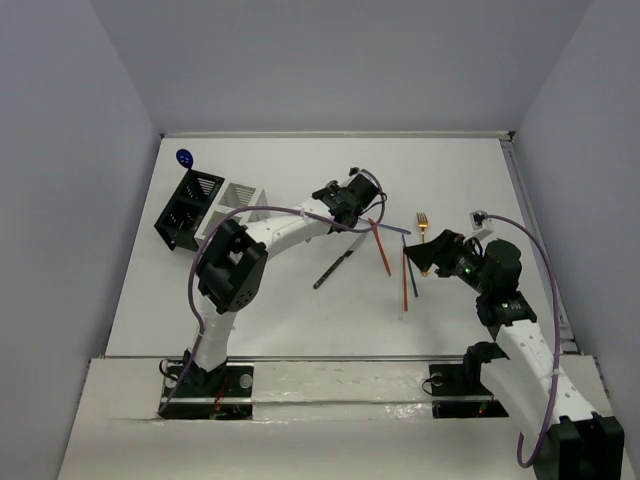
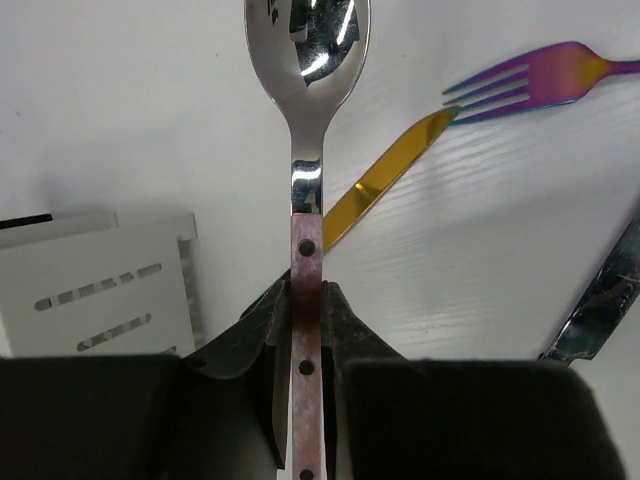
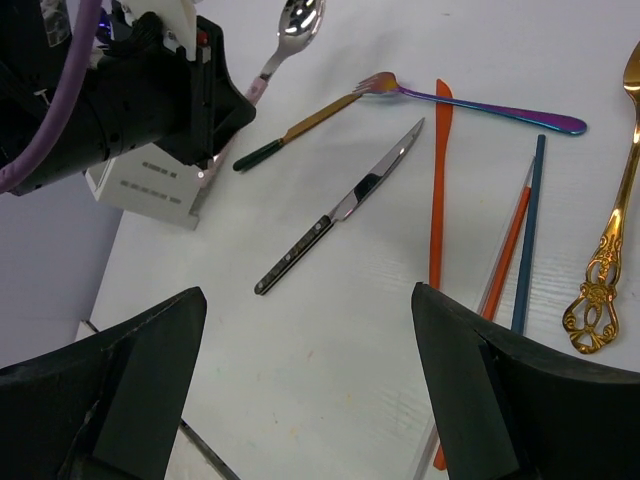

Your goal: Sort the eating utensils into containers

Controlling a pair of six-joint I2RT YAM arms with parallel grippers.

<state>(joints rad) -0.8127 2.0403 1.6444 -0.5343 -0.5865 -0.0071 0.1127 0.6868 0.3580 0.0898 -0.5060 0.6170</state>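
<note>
My left gripper point(image 1: 352, 197) is shut on the pink handle of a silver spoon point(image 2: 307, 40); the jaws clamp it point(image 2: 306, 300) above the table, right of the white caddy point(image 1: 240, 198). The black caddy point(image 1: 185, 215) joins it on the left and holds a blue spoon point(image 1: 184, 157). My right gripper point(image 1: 432, 255) is open and empty point(image 3: 308, 300) above the sticks. A silver knife point(image 3: 340, 205), a gold piece with a green handle point(image 3: 300, 125), a purple fork point(image 3: 470, 100), an orange stick point(image 3: 438, 180) and a gold fork point(image 1: 423, 224) lie on the table.
A blue stick point(image 3: 528, 230) and a red-orange stick point(image 3: 508, 250) lie side by side right of the orange stick, with a white stick point(image 1: 403, 295) near them. The white caddy also shows in the left wrist view point(image 2: 90, 290). Raised edges run along the table's back and right sides.
</note>
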